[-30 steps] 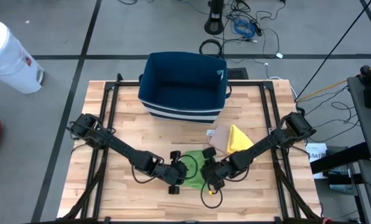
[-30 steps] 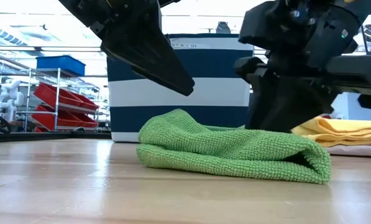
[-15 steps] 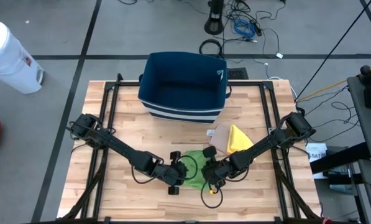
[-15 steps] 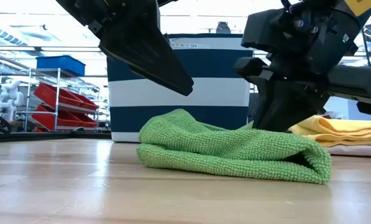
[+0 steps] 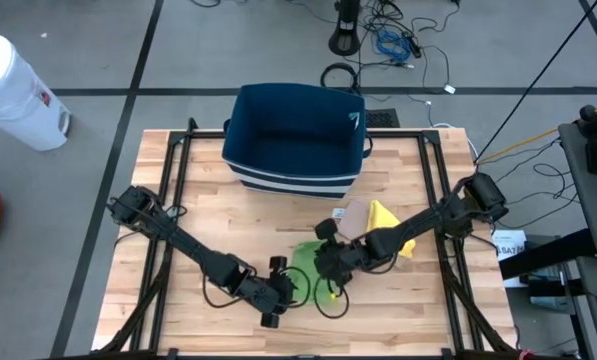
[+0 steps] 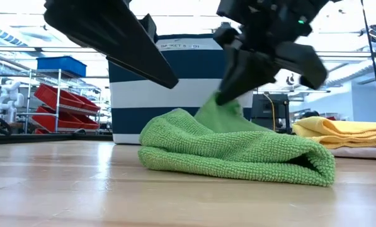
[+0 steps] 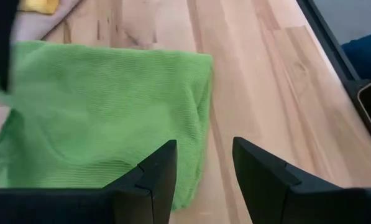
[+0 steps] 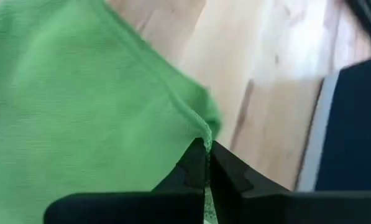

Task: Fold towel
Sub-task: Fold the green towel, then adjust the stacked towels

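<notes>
**Green towel pinched at its edge**

Green towel (image 5: 311, 268) lies bunched near the middle of my wooden surface (image 5: 168, 220), toward the near side, in front of the navy and white striped basket (image 5: 293, 135). My right pincer (image 5: 328, 262) is clamped on a thin edge of the cloth, fingers pressed together with the hem caught between them, and that pinched corner stands up above the rest of the heap. In the low view the lifted flap rises to my right pincer (image 6: 235, 85) while the bulk of the towel (image 6: 238, 154) sits on the wood in a loose double layer.

My left pincer (image 5: 270, 305) sits at the towel's near left side, fingers apart and holding nothing; in its own wrist view the two dark fingers (image 7: 154, 180) frame the cloth's edge (image 7: 104, 118) over bare wood.

To the right, a yellow cloth (image 5: 390, 225) rests on a beige one (image 5: 356, 222), just beside the green towel.
</notes>
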### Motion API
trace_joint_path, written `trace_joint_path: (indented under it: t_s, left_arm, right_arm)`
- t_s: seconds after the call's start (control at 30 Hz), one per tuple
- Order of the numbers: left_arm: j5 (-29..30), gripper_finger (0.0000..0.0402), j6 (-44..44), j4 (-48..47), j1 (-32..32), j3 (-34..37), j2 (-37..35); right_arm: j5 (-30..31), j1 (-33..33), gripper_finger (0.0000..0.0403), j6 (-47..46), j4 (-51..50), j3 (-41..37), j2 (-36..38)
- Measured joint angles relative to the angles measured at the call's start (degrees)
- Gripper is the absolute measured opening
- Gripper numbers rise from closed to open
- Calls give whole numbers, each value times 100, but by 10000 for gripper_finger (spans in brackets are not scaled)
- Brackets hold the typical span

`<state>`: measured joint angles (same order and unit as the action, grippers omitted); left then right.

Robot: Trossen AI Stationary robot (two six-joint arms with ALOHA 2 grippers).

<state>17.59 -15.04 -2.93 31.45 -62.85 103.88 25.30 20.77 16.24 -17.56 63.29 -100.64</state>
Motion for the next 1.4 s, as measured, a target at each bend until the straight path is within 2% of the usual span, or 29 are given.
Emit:
trace_joint_path:
  t_s: [0.13,0.3,0.63,0.77,0.97,1.13,1.3,1.4]
  left_arm:
    - [96,163,-8,0,74,0,0]
    - [111,163,-106,1,89,0,0]
    - [122,163,-109,-3,84,0,2]
    - [123,163,-108,-4,82,0,2]
    - [132,163,-106,-8,82,2,2]
    - [153,163,-97,-8,45,2,2]
    - [155,163,-28,-39,-62,2,2]
    - [155,163,44,-36,-135,2,2]
  right_arm:
    - [-622,-429,1,678,194,68,0]
    - [-1460,-1009,29,731,227,63,-54]
    - [-1487,-1037,183,318,186,11,-45]
    - [-1478,-1009,220,227,115,7,60]
    - [-1322,-1016,229,-71,-254,7,442]
    - [-1350,-956,217,-834,-1240,7,770]
    - [-1760,-719,210,-1640,-2175,2,692]
    - [-1771,-470,210,-2001,-2480,2,569]
